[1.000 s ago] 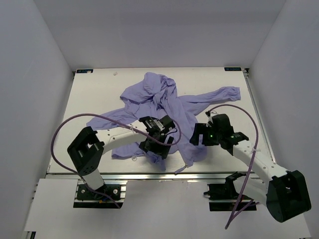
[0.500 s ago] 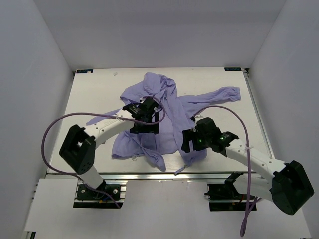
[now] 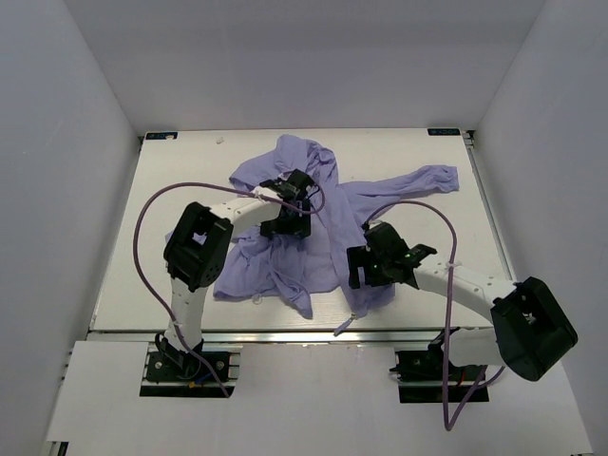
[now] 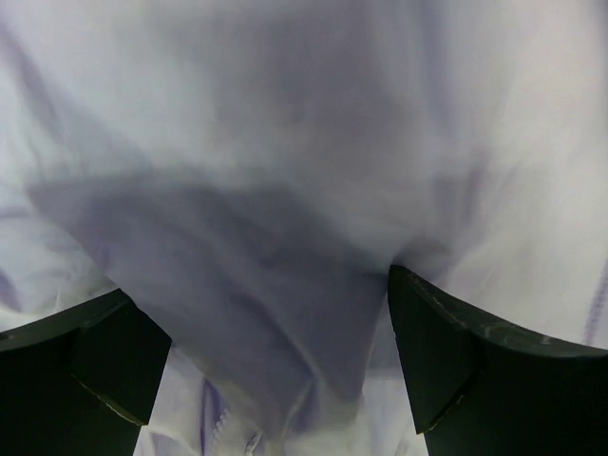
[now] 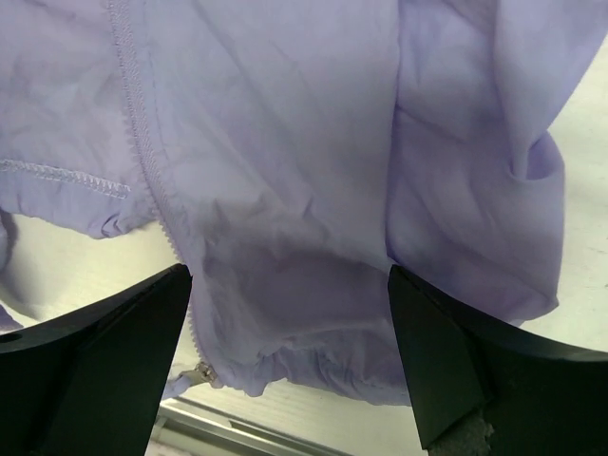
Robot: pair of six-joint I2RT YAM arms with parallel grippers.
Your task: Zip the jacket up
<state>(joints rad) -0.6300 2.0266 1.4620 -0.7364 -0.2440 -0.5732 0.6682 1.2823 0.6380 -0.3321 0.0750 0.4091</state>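
Note:
The lavender jacket [image 3: 328, 249] lies crumpled mid-table, hood [image 3: 285, 160] toward the back and one sleeve [image 3: 427, 179] stretched to the right. My left gripper [image 3: 286, 228] hovers open over the upper front, just below the hood. In the left wrist view a fold of the jacket [image 4: 266, 285] rises between the spread fingers [image 4: 90, 366], and the left gripper [image 4: 275, 380] holds nothing. My right gripper [image 3: 357, 269] stands open over the lower hem. The right wrist view shows the right gripper [image 5: 290, 351] above the hem, a line of zipper teeth [image 5: 142, 123], and the zipper pull [image 5: 197, 376] at the hem's corner.
The white table [image 3: 180, 171] ends in a metal front rail [image 3: 285, 334] just below the jacket's hem. The same rail [image 5: 285, 423] shows in the right wrist view. Purple cables [image 3: 142, 223] loop from both arms. Grey walls close in both sides.
The left gripper has moved from the jacket's front hem back toward the hood. The right gripper has stayed over the lower hem. Both stayed open.

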